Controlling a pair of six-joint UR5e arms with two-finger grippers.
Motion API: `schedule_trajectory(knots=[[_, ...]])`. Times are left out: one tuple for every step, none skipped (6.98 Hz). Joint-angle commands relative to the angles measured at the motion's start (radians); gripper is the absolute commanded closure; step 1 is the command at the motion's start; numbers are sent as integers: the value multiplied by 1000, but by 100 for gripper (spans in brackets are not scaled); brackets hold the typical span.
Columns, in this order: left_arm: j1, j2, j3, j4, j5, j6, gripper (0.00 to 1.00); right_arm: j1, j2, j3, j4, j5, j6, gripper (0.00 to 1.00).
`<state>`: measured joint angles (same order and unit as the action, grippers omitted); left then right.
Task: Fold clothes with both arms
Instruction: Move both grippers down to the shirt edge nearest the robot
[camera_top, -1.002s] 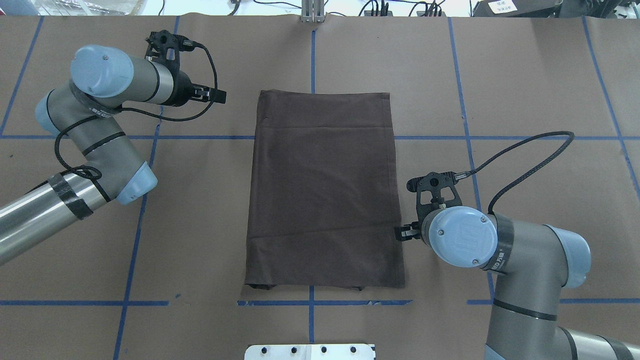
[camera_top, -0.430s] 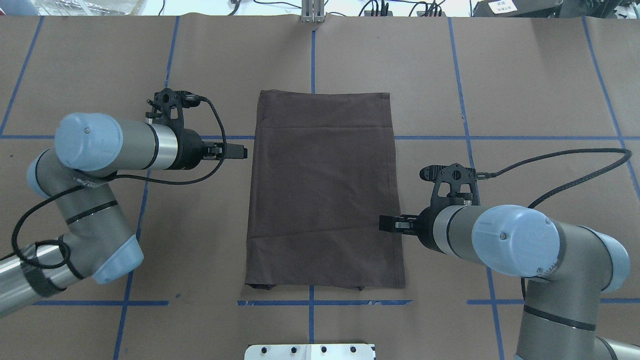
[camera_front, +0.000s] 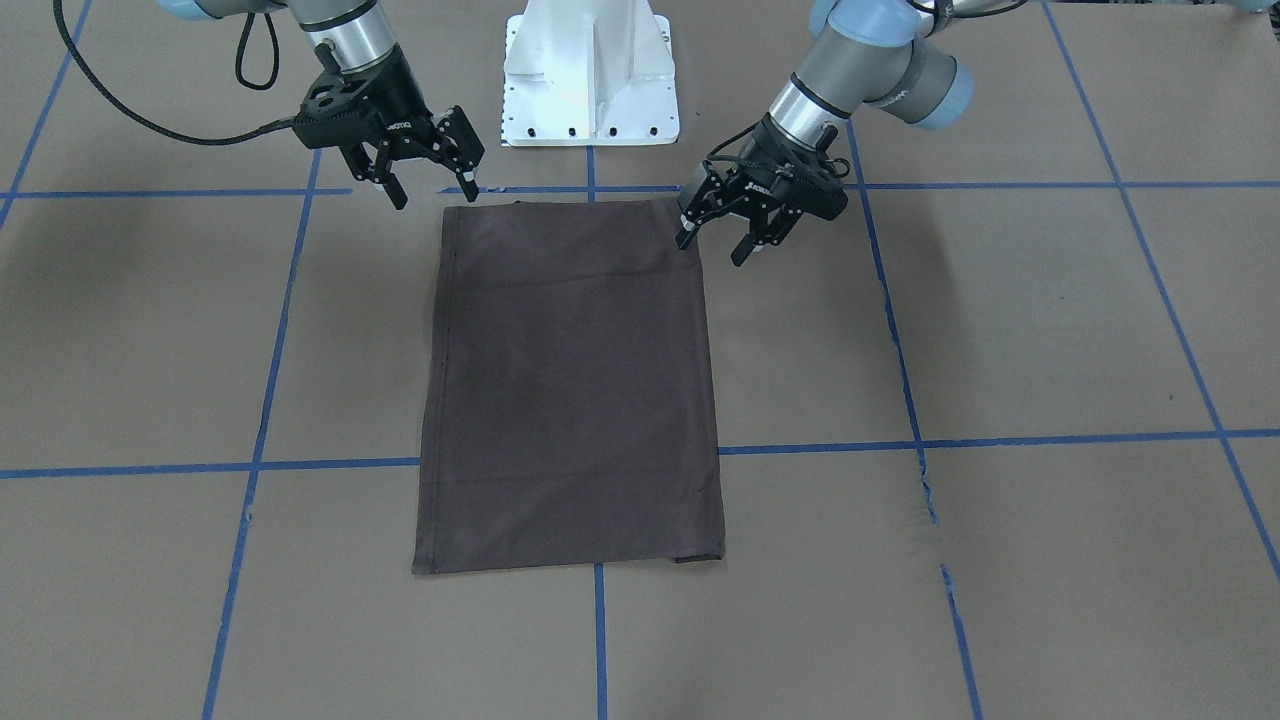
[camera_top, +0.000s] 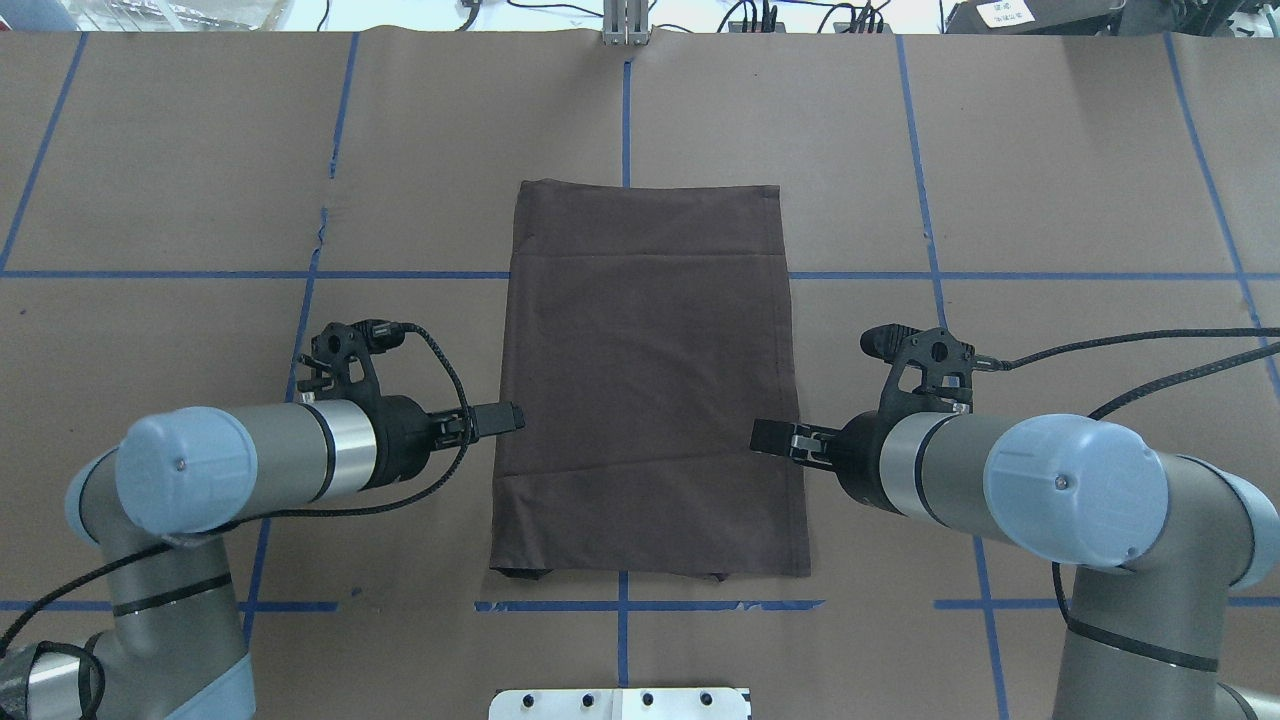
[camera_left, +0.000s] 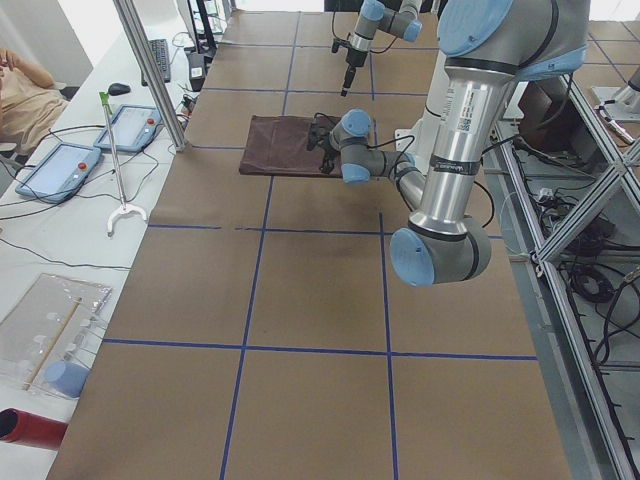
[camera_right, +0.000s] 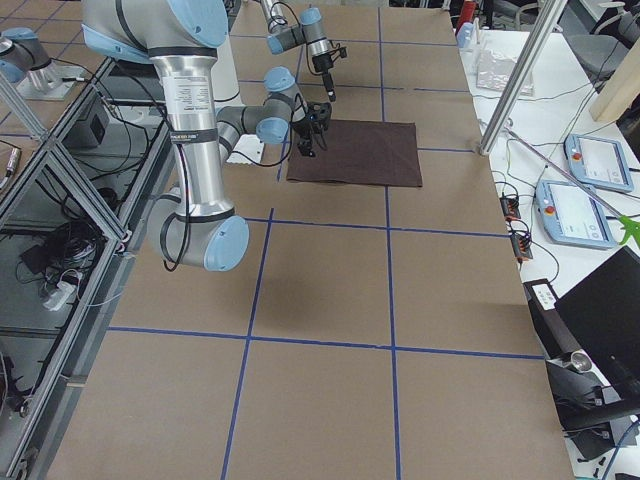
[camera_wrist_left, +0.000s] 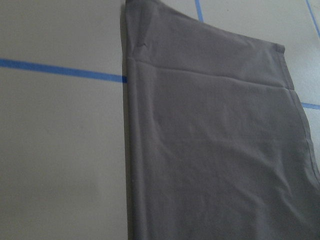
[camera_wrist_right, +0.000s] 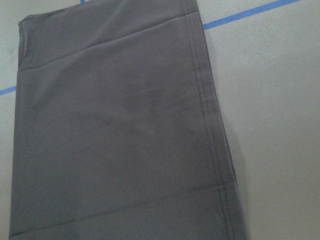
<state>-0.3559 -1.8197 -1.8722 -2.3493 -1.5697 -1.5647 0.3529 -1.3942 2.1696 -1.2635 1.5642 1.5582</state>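
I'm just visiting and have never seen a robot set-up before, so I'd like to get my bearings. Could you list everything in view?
T-shirt: 1, dark brown, folded into a rectangle, flat at the table's centre.
table: 1, covered in brown paper.
tape lines: several, blue, a grid on the paper.
pedestal base: 1, white, at the robot's edge of the table.
handheld screens: 2, pale blue-grey, on the side bench.
person: 1, only partly seen, by that bench.
arms: 2, silver-grey with light blue caps; left arm and right arm, one on each side of the T-shirt.
fingers: 2 pairs, black, open, holding nothing; left fingers at the T-shirt's left edge, right fingers at its right edge.
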Motion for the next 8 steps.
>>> schedule_trajectory(knots=[[119, 42, -12, 14, 69, -246, 46, 0, -16, 3, 45, -1, 40, 0], [176, 56, -7, 15, 109, -321, 50, 0, -15, 3, 47, -1, 39, 0], [193, 56, -12, 16, 123, -343, 51, 0, -17, 3, 45, -1, 39, 0], [205, 57, -4, 18, 125, -345, 51, 0, -17, 3, 45, -3, 39, 0], [209, 56, -2, 31, 125, -345, 51, 0, -17, 3, 45, -4, 39, 0], [212, 56, 4, 31, 125, -345, 51, 0, -16, 3, 45, -6, 39, 0], [213, 54, 4, 31, 125, -345, 51, 0, -15, 1, 45, -4, 39, 0], [218, 53, 4, 33, 125, -345, 51, 0, -15, 1, 45, -4, 39, 0]])
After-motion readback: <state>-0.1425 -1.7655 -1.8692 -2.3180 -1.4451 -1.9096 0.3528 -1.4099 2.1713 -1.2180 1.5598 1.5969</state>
